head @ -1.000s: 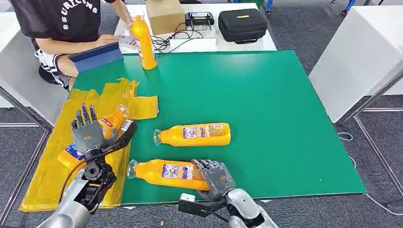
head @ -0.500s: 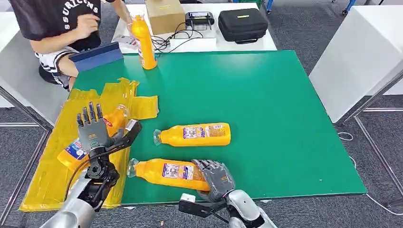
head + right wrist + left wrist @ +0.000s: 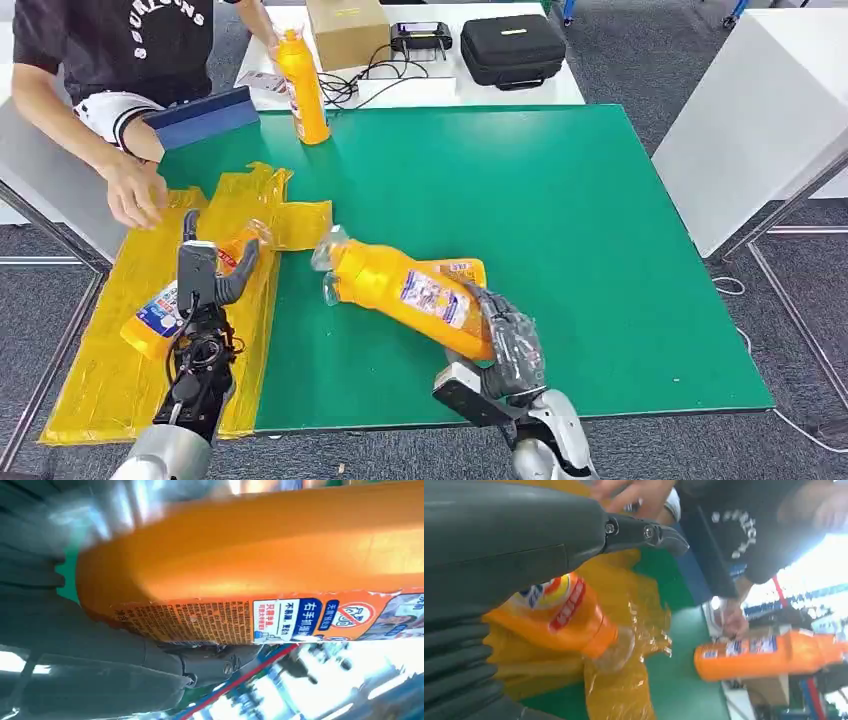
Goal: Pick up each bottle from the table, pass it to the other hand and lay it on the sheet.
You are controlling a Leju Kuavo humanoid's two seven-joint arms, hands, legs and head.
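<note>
My right hand grips the base end of an orange bottle and holds it tilted above the green table, clear cap up and to the left. The wrist view shows the same bottle close up, against my right hand. A second bottle lies on the table behind it, mostly hidden. A third bottle lies on the yellow sheet. My left hand stands edge-on just beside it, empty, thumb apart. A fourth bottle stands upright at the far edge.
A person sits at the far left with a hand on the sheet's far end. A blue board lies by them. A cardboard box, a black case and cables sit on the white table beyond. A white bench stands to the right.
My right hand has lifted the near bottle off the table and tilted it up. My left hand has turned edge-on. The person's hand has come down onto the sheet.
</note>
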